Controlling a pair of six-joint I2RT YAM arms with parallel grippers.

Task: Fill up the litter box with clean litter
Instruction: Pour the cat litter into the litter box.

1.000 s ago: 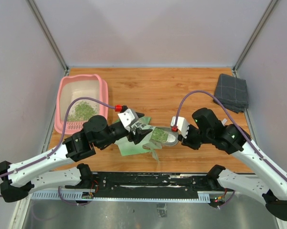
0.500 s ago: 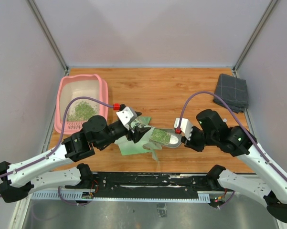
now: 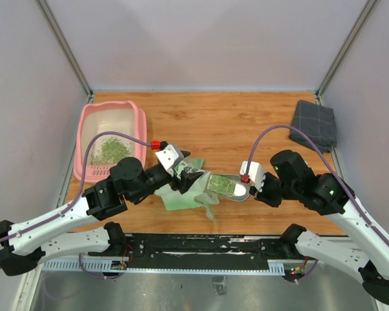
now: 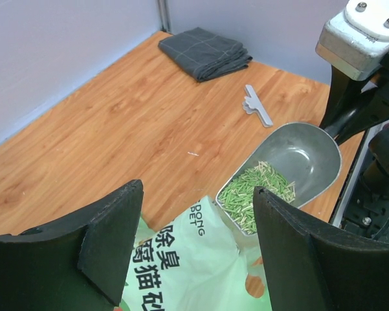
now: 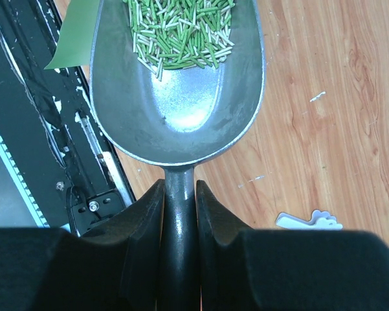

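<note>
Nearest, one metal scoop (image 5: 181, 110) pinched by its handle in the right gripper (image 5: 179, 194), clean litter (image 5: 181, 29) heaped at its far end, tip at one printed green bag (image 4: 181, 272) under the wide-spread left gripper (image 4: 197, 194). Farther left, one pink litter box (image 3: 110, 105) holding a second litter heap, well apart from both grippers; far right, one folded grey cloth (image 3: 314, 124).

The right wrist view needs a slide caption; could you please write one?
Right gripper clamps the handle of a metal scoop carrying green litter granules over the wooden table.
</note>
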